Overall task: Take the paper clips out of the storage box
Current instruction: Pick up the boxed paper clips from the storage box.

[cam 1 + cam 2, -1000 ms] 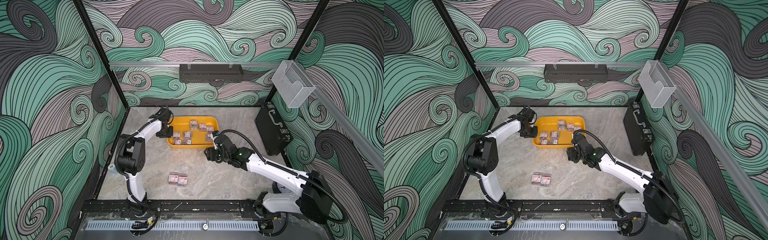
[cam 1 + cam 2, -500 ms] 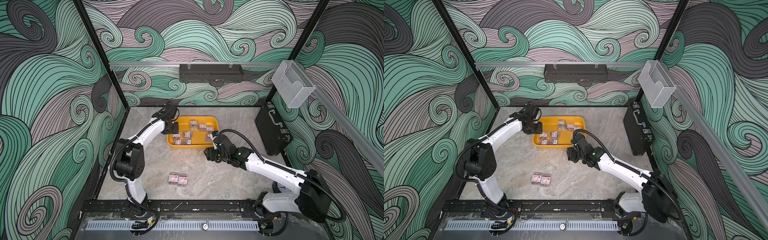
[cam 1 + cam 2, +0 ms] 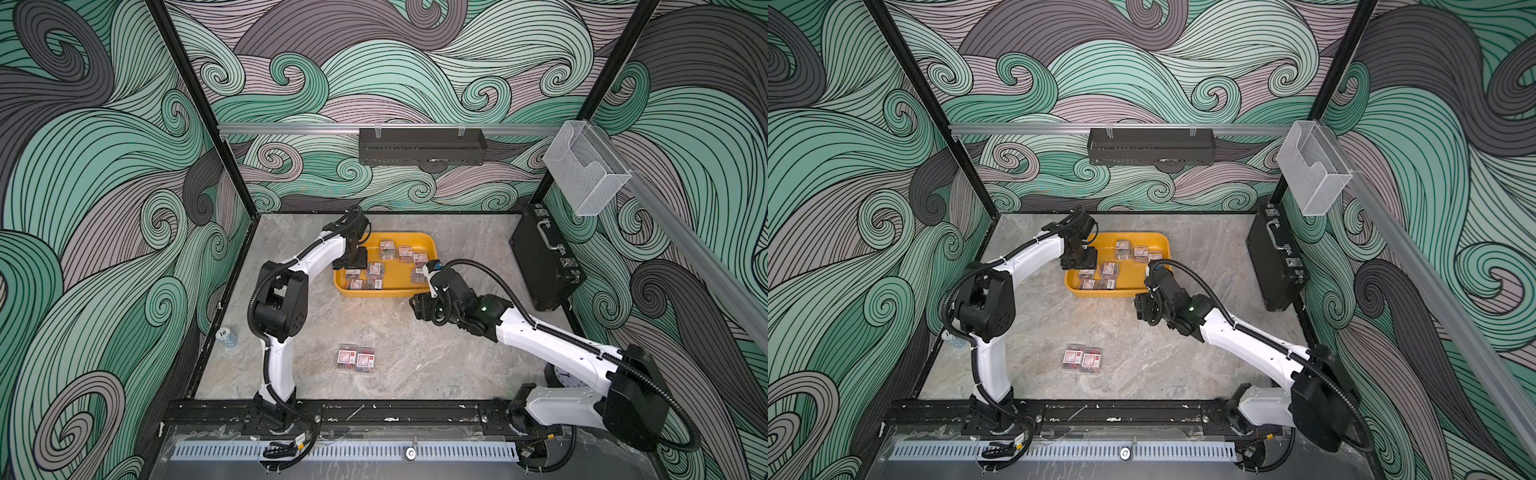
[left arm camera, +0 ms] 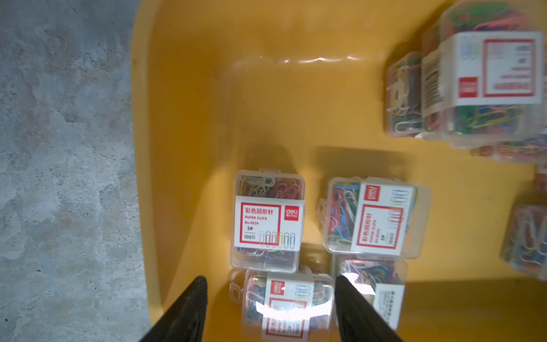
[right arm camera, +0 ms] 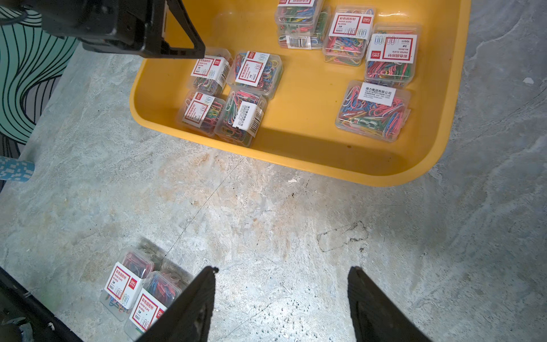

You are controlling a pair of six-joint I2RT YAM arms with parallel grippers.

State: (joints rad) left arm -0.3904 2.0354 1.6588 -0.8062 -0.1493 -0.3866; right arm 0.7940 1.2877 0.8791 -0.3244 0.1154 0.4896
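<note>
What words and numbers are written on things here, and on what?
"彩色回形针 / PAPER CLIPS / No.0024 / 3#": front label of a paper clip box in the storage box.
"deli": red square on that label.
"得力集团有限公司": back label of a flipped box.
"10": white disc by the left wall.
Barcode digits, fine print: too small to read.

Some paper clips (image 4: 525, 239) are blurred and cut by the edge

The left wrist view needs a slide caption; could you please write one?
Open left end effector above a paper clip box in the yellow tray.
</note>
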